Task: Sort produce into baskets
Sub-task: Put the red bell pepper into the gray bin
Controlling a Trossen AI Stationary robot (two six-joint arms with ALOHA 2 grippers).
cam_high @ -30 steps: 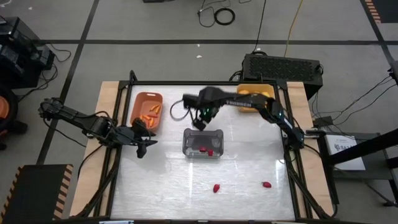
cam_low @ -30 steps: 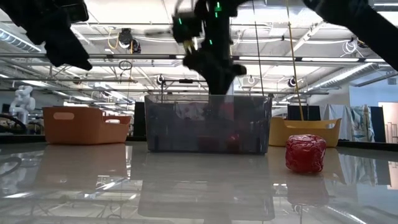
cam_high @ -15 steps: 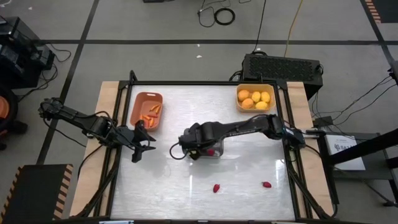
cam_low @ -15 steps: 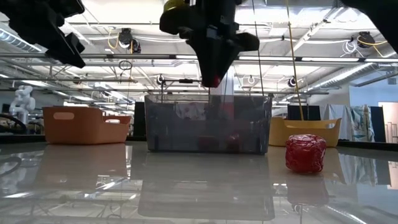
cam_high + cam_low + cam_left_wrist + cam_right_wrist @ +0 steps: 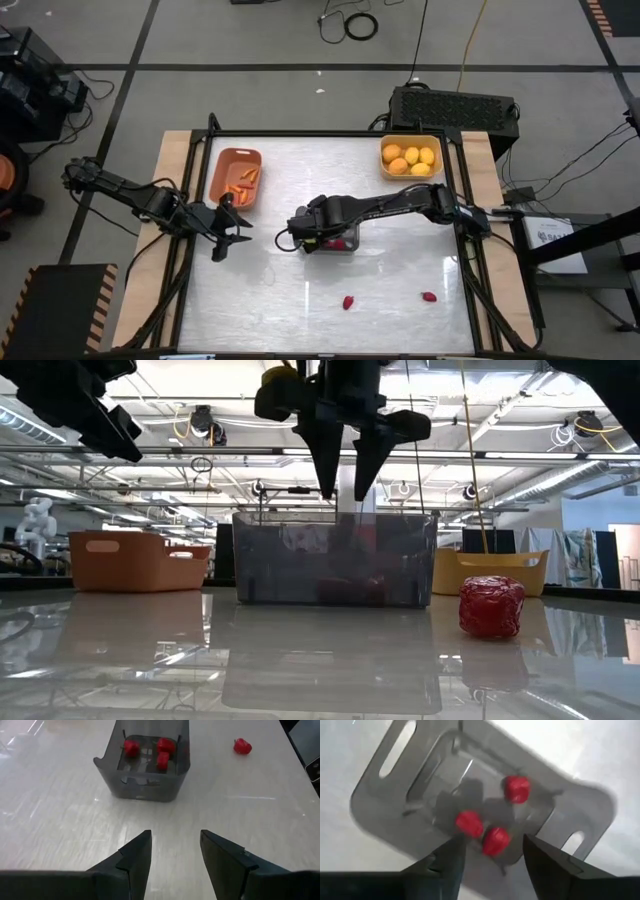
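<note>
Red showed between the fingers of the right gripper (image 5: 345, 485) half a second earlier. Opened since then: stood apart and empty, straight above the grey basket (image 5: 335, 570). Dropped the berry in, by the look of it. Counted three red berries (image 5: 469, 823) on the basket floor in the right wrist view, and the same three from the left wrist view, all loose, none touching a finger. Meant one more piece sorted.

Left two further berries on the bare table: one (image 5: 348, 302) near the grey basket, the other (image 5: 428, 297) toward the right edge. Judged those to be the remaining work.

Saw carrot sticks already in the terracotta basket (image 5: 222, 160) and yellow fruits in the yellow basket (image 5: 410, 139).

Kept the left gripper (image 5: 228, 228) waiting beside the terracotta basket, fingers apart, holding nothing.
</note>
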